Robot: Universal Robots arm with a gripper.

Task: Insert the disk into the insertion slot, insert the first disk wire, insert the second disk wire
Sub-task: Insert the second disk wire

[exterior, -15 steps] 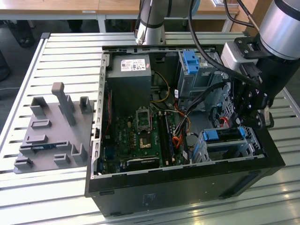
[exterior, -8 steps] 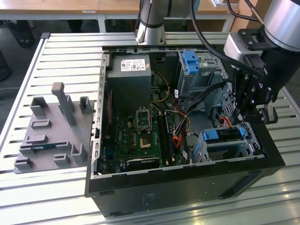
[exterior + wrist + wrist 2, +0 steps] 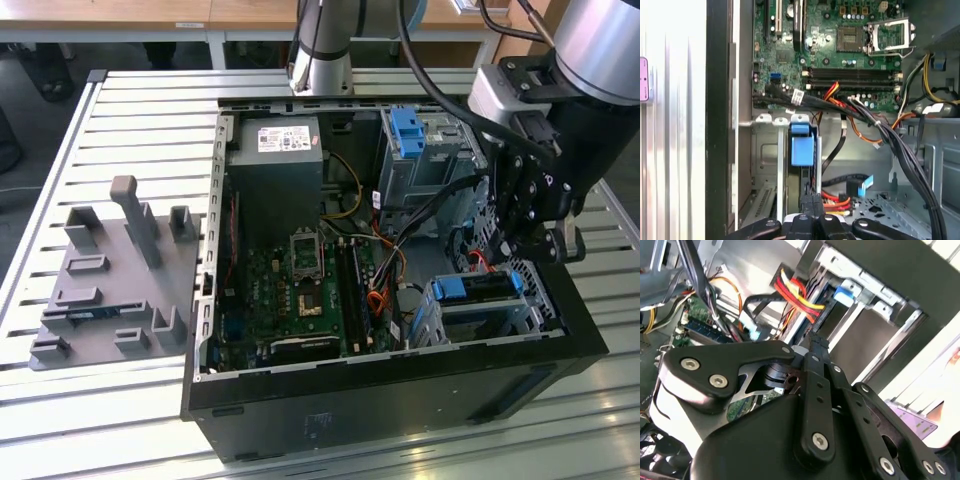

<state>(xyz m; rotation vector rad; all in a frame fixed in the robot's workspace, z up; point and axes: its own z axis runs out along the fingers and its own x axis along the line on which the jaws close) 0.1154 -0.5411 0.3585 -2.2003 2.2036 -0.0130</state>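
The disk (image 3: pixel 478 287), framed by its blue carrier, lies inside the insertion slot (image 3: pixel 440 325), a low grey cage at the case's corner on the exterior view's right. In the first wrist view the disk's blue end (image 3: pixel 801 145) stands edge-on between the cage walls (image 3: pixel 767 150). My gripper (image 3: pixel 512 255) hangs just above that end with its fingers together (image 3: pixel 812 205), (image 3: pixel 812 340), and nothing shows between them. A red-and-yellow wire bundle (image 3: pixel 836 202), (image 3: pixel 799 296) and a black cable with a blue plug (image 3: pixel 865 183), (image 3: pixel 751 331) lie loose beside the fingertips.
The open case holds a green motherboard (image 3: pixel 300 280), a grey power supply (image 3: pixel 275 165) and a taller bay with a blue latch (image 3: pixel 410 135). A thick black cable bundle (image 3: pixel 890 135) crosses near the cage. A grey fixture plate with posts (image 3: pixel 110 270) sits on the exterior view's left.
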